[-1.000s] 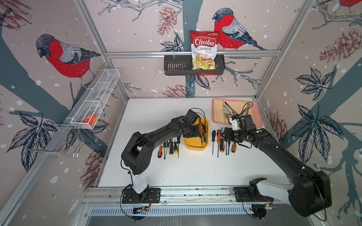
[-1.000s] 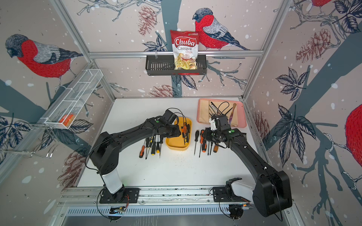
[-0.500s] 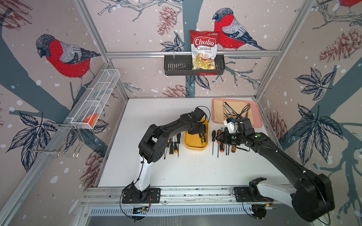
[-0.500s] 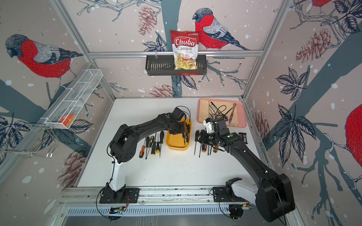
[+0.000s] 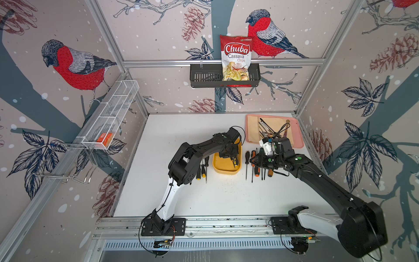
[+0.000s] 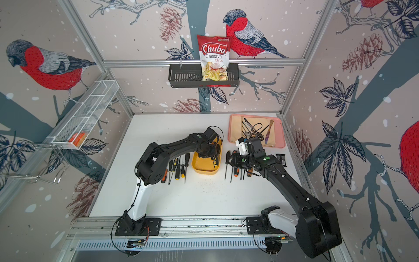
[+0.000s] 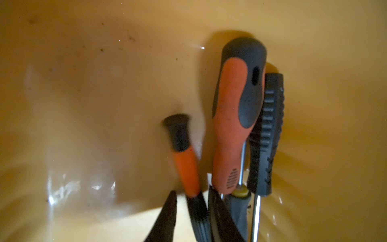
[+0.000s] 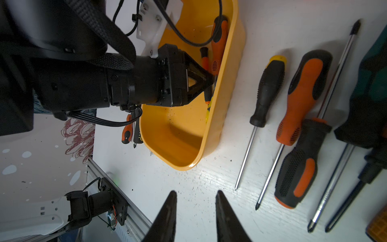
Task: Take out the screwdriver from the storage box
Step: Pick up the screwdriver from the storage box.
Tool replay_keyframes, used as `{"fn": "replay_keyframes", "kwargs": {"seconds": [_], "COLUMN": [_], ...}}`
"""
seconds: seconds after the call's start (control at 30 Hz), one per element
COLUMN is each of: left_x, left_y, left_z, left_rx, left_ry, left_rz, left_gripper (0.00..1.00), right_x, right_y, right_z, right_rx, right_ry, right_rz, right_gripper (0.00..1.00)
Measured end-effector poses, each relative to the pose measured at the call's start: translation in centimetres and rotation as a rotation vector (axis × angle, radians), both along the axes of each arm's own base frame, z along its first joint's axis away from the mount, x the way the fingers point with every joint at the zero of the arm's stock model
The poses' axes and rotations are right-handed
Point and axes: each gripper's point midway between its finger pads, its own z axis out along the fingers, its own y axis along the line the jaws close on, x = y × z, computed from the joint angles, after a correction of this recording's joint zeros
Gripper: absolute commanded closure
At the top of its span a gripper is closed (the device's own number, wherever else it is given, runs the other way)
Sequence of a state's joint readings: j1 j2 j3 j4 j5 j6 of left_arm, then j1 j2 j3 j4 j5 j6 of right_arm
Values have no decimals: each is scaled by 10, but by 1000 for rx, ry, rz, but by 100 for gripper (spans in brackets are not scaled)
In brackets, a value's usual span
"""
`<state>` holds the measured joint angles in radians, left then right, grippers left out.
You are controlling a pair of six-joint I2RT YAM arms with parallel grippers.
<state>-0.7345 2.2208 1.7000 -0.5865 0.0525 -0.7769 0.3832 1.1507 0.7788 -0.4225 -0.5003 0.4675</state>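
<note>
Far left, a row of loose screwdrivers (image 5: pixel 203 167) is laid out on the desk (image 5: pixel 204 199). Next along is the yellow storage box (image 5: pixel 223 170), and the left end effector (image 7: pixel 192 189) is dipped right into it, fingers (image 7: pixel 167 215) set either side of a small orange-and-black screwdriver (image 7: pixel 184 165). A gap can be seen on one side, so it's parted, not clamped. That screwdriver is laid lengthwise along the box, butt end pointing away from the end effector, tucked beside a fatter orange screwdriver (image 7: pixel 232 117) by the wall nearer the right arm. Further right, the right end effector (image 8: pixel 195 191) is held spread and empty over the desk just beside the box, so the lift looks like the left arm's job.
</note>
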Motion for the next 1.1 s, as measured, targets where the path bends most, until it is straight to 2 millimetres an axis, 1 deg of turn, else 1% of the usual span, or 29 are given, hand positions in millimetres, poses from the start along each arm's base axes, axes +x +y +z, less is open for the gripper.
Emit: {"fn": "replay_keyframes", "kwargs": {"seconds": [0.07,0.23,0.33,0.43,0.5,0.63,0.7,0.93,1.1], "left_x": [0,0,0,-5,-8,-9,-10,-24,-35], "left_y": [0,0,-1,3,6,6,7,21,41], "left_z": [-1,-2,0,6,16,49,61,88,106], "left_rx": [3,5,4,13,16,-11,-18,-17,-18], "left_ry": [-1,-4,-10,-3,-8,-58,-79,-111,-135], "left_rz": [-2,-12,-19,-30,-46,-73,-90,-138,-152], "left_gripper": [82,90,92,93,93,93,93,95,95], "right_x": [0,-1,-1,-2,-2,-1,-1,-7,-11], "right_y": [0,0,-1,-1,-1,0,3,26,45], "right_z": [-1,-3,-4,-5,-5,-5,-5,5,7], "right_rx": [0,0,-1,-1,-1,10,17,67,90], "right_ry": [5,10,16,17,19,23,20,8,10], "right_rz": [-2,-6,-8,-8,-9,-21,-19,9,30], "right_gripper": [67,67,68,68,67,68,68,68,68]}}
